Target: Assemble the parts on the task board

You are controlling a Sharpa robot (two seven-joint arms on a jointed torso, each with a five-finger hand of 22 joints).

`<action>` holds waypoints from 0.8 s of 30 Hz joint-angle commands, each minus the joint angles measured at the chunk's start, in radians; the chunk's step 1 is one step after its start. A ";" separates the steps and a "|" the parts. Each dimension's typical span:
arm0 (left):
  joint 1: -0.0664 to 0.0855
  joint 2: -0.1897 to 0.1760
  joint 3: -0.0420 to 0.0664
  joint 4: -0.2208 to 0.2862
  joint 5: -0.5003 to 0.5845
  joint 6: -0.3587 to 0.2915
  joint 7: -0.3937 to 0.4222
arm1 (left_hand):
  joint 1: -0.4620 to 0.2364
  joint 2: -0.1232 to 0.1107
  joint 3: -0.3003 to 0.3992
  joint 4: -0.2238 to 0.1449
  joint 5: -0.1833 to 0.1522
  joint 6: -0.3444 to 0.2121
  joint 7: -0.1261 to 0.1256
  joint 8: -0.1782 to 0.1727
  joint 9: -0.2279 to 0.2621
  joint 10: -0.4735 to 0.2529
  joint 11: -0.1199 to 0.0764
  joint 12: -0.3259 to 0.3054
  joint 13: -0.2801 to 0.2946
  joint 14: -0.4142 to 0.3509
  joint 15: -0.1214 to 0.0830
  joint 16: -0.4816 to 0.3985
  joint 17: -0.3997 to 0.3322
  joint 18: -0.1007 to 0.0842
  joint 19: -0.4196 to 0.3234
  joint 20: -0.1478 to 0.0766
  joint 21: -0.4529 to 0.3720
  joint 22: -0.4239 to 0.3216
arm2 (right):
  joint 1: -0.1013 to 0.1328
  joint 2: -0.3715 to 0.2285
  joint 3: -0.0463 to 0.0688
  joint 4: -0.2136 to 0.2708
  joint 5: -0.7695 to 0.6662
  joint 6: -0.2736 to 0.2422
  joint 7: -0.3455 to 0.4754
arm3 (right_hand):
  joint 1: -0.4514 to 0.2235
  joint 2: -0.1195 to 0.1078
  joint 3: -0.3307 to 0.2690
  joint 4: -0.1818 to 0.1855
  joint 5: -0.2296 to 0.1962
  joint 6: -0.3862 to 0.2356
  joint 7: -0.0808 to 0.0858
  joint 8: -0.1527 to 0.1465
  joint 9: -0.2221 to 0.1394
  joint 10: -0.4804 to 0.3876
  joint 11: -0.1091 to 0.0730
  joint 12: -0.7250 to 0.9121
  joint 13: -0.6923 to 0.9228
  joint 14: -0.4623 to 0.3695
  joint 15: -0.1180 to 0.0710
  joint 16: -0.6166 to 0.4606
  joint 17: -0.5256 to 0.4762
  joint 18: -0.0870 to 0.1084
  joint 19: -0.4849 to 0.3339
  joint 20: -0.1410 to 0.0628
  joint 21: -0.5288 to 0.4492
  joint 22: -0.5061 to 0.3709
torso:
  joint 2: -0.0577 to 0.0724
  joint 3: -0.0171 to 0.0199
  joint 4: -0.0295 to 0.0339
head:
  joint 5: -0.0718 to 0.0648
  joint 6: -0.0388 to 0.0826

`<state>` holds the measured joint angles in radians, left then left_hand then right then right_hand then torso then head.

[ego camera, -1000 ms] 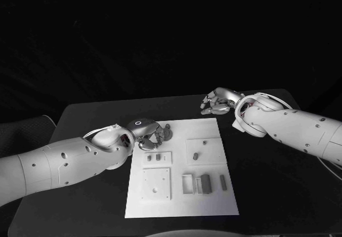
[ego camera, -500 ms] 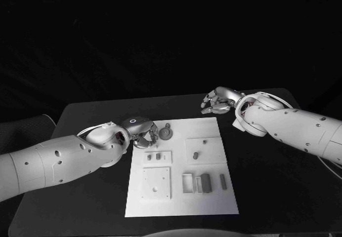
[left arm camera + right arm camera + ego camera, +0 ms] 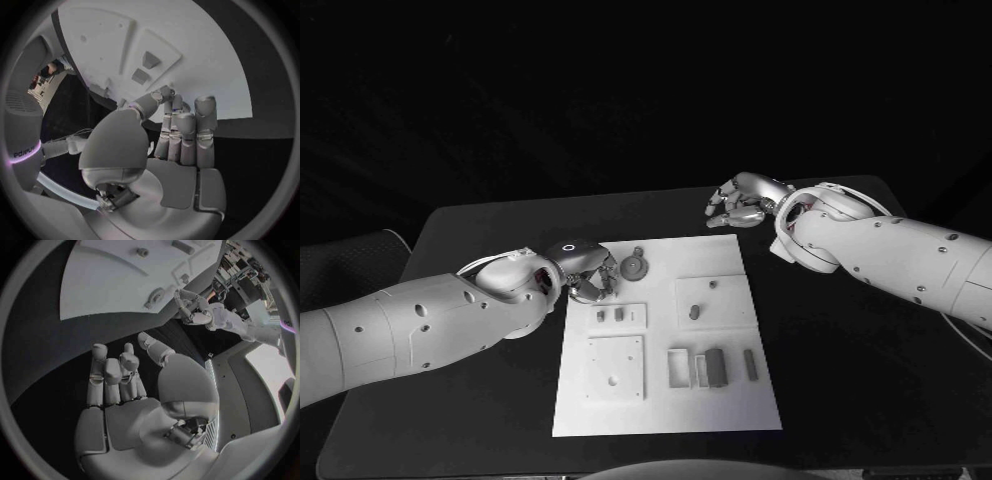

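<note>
Your left hand (image 3: 589,275), fingers curled in and holding a small part, sits at the task board's (image 3: 726,410) far left corner beside a round grey part (image 3: 635,267) lying there, while your right hand (image 3: 740,205), loosely curled and empty, hovers beyond the board's far edge; next likely calls for placing the held part.

One task board (image 3: 726,400), two hands
</note>
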<state>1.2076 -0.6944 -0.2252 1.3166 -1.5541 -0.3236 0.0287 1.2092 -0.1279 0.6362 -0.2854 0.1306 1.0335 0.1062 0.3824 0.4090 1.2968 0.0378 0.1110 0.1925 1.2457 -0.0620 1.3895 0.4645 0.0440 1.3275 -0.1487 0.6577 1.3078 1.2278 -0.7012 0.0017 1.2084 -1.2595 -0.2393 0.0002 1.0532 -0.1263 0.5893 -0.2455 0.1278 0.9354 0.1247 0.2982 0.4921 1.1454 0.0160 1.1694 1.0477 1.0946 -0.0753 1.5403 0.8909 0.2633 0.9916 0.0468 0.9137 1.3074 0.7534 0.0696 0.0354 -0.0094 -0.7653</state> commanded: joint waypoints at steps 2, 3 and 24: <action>0.000 0.007 -0.004 -0.003 0.005 0.013 0.005 | 0.001 0.011 -0.009 -0.001 0.000 0.006 0.003 -0.005 0.001 0.015 0.009 -0.003 0.000 -0.004 -0.004 -0.005 -0.001 0.112 -0.005 -0.009 -0.006 0.016 | 0.000 0.001 0.000 0.000 -0.002 0.011 0.006 | -0.004 -0.002 0.000 0.005 0.004 -0.002 0.007 -0.004 0.001 -0.004 0.004 0.005 -0.001 0.001 -0.006 -0.001 -0.002 -0.002 -0.002 -0.001 -0.006 0.017 | 0.000 0.0007 -0.0003 | -0.002 -0.003; 0.000 0.008 -0.005 -0.004 0.005 0.013 0.005 | 0.001 0.011 -0.010 -0.001 0.002 0.006 0.003 -0.006 0.001 0.015 0.009 -0.004 0.001 -0.004 -0.004 -0.005 -0.001 0.111 -0.005 -0.009 -0.006 0.016 | 0.000 0.001 0.000 -0.001 -0.002 0.011 0.006 | -0.004 -0.002 0.000 0.005 0.004 -0.002 0.007 -0.004 0.001 -0.004 0.004 0.005 -0.001 0.001 -0.006 -0.001 -0.002 -0.002 -0.002 -0.001 -0.006 0.017 | 0.001 0.0003 -0.0004 | -0.001 -0.003; 0.000 0.027 -0.009 -0.014 0.005 0.047 -0.002 | -0.001 0.010 -0.016 -0.001 0.008 0.004 0.004 -0.008 0.002 0.014 0.009 -0.008 0.002 -0.005 -0.004 -0.006 -0.002 0.109 -0.006 -0.010 -0.008 0.016 | 0.000 0.001 0.000 0.000 -0.002 0.012 0.006 | -0.004 -0.002 0.000 0.005 0.004 -0.002 0.007 -0.004 0.002 -0.004 0.004 0.005 -0.001 0.001 -0.006 -0.001 -0.002 -0.002 -0.002 -0.001 -0.006 0.017 | 0.000 0.0016 -0.0007 | -0.004 -0.007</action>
<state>1.2092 -0.6711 -0.2319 1.3029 -1.5521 -0.3104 0.0300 1.2097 -0.1229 0.6270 -0.2870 0.1348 1.0359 0.1087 0.3762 0.4098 1.2970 0.0412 0.1071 0.1928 1.2434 -0.0642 1.3895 0.4641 0.0429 1.3272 -0.1485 0.6540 1.3076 1.2278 -0.7007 0.0017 1.2073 -1.2594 -0.2391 0.0002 1.0531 -0.1263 0.5893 -0.2455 0.1278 0.9331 0.1251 0.2982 0.4930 1.1454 0.0160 1.1694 1.0478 1.0967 -0.0758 1.5403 0.8909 0.2634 0.9916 0.0468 0.9137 1.3073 0.7532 0.0710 0.0348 -0.0133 -0.7722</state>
